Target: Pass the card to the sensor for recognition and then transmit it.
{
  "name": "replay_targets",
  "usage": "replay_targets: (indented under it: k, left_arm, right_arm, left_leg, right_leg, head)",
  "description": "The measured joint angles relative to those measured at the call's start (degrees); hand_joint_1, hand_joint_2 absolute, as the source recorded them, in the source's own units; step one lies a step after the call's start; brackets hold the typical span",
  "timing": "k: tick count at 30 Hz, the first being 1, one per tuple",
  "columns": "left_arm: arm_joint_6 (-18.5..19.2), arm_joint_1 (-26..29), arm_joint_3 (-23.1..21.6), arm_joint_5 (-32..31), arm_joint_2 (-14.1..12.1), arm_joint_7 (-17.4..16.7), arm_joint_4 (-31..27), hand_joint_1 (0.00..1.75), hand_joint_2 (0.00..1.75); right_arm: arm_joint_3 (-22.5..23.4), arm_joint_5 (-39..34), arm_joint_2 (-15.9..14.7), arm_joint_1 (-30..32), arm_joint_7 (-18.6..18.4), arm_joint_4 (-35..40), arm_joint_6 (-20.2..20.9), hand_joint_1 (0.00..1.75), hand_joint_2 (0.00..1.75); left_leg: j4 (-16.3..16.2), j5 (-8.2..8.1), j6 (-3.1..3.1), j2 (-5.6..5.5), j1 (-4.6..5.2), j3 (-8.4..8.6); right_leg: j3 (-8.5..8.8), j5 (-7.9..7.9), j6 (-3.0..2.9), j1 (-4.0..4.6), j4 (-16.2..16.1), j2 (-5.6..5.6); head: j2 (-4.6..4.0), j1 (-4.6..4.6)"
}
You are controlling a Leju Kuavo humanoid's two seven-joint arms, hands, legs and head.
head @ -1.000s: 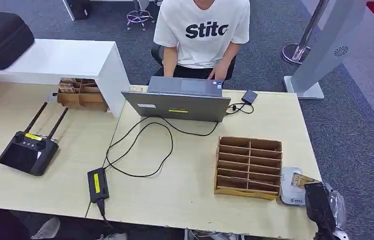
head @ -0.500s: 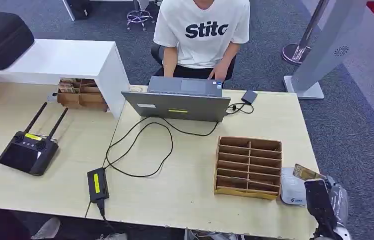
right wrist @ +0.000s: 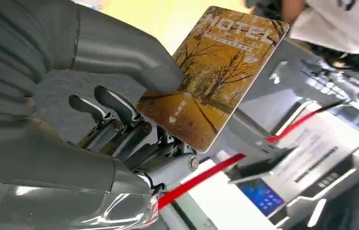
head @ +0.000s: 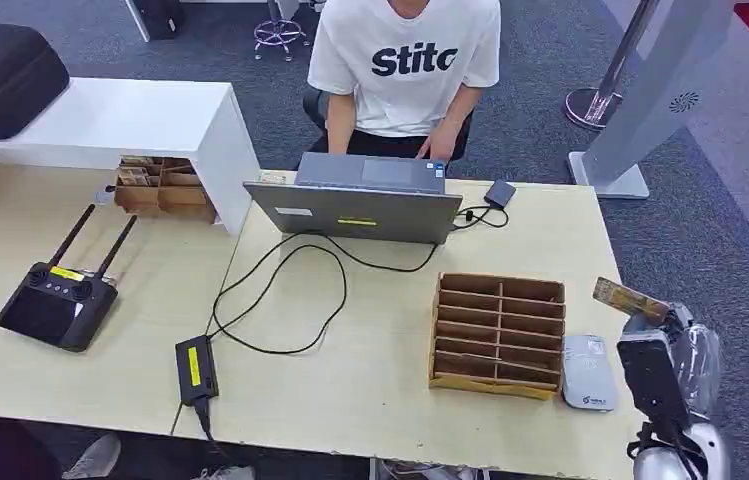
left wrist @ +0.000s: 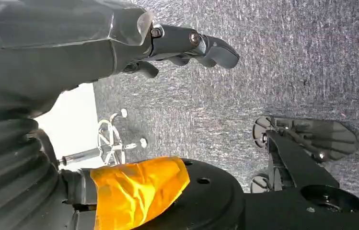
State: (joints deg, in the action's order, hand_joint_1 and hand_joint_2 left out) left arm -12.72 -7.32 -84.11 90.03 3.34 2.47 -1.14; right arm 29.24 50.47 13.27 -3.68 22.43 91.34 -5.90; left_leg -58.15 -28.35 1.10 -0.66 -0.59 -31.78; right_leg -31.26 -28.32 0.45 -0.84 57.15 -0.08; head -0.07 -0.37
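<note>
Controller (head: 57, 301) lay far left of the sensor (head: 588, 371) on the bench (head: 380, 390); laptop (head: 355, 207) and cable (head: 280, 300) sat nearer, with a person (head: 405, 70) behind. Organizer (head: 497, 334) stood just left of the sensor. Left hand (left wrist: 187, 45) hung over carpet, fingers apart, grasping nothing. Right hand (head: 662, 375) pinched the card (head: 630, 299) beyond the sensor's right side, raised clear of it, off the bench edge.

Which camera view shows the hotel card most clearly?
The right wrist view: the card is close, its printed face legible, pinched by the right hand. The head view shows the card small and edge-on beyond the table's right edge. The left wrist view faces the floor.
</note>
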Motion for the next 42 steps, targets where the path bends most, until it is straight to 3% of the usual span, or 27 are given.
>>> replay_targets:
  k: [9, 18, 24, 33, 42]
  left_arm:
    - [1.3, -0.1, -0.2, -0.6, -0.4, 0.0, 0.0, 0.00, 1.75]
    - [2.7, -0.4, -2.6, -2.4, -1.0, -0.3, 0.0, 0.00, 1.75]
    - [3.2, -0.6, -3.4, -4.1, -1.5, -0.4, -0.1, 0.00, 1.75]
    - [3.8, -0.7, -3.4, -5.8, -2.2, -1.1, -0.4, 0.00, 1.75]
    - [3.9, -0.7, -3.4, -6.4, -2.3, -1.2, -0.6, 0.00, 1.75]
  right_arm:
    - [-9.8, 3.3, -0.8, -5.9, -3.3, 1.2, 0.7, 1.75, 1.75]
    - [-16.8, 10.0, -4.4, -19.9, -8.8, -11.0, -0.2, 1.75, 1.75]
    - [-17.7, 13.9, -6.3, -30.9, -12.2, -24.2, -1.3, 1.75, 1.75]
    - [-17.9, 20.3, -8.8, -41.0, -17.2, -40.1, -2.6, 1.75, 1.75]
    - [-17.3, 23.8, -10.9, -48.0, -19.5, -49.8, -3.1, 1.75, 1.75]
  left_leg:
    - [0.0, 0.02, 0.01, 0.03, -0.01, 0.01]
    - [0.0, 0.06, -0.01, 0.04, 0.00, 0.01]
    - [-0.1, 0.14, -0.02, 0.00, -0.01, 0.00]
    - [-0.1, 0.14, -0.02, 0.02, 0.00, 0.00]
    - [-0.1, 0.14, -0.02, 0.02, 0.00, 0.00]
  right_leg:
    - [0.02, 0.01, 0.00, 0.01, 0.0, 0.04]
    - [0.02, 0.13, 0.05, 0.00, 0.1, 0.07]
    - [-0.01, 0.16, 0.04, 0.00, 0.1, 0.02]
    - [-0.02, 0.17, 0.04, 0.00, 0.1, 0.04]
    - [-0.03, 0.17, 0.04, 0.00, 0.1, 0.05]
  head:
    - [0.00, 0.00]
    - [0.00, 0.00]
    - [0.00, 0.00]
    - [0.00, 0.02]
    - [0.00, 0.02]
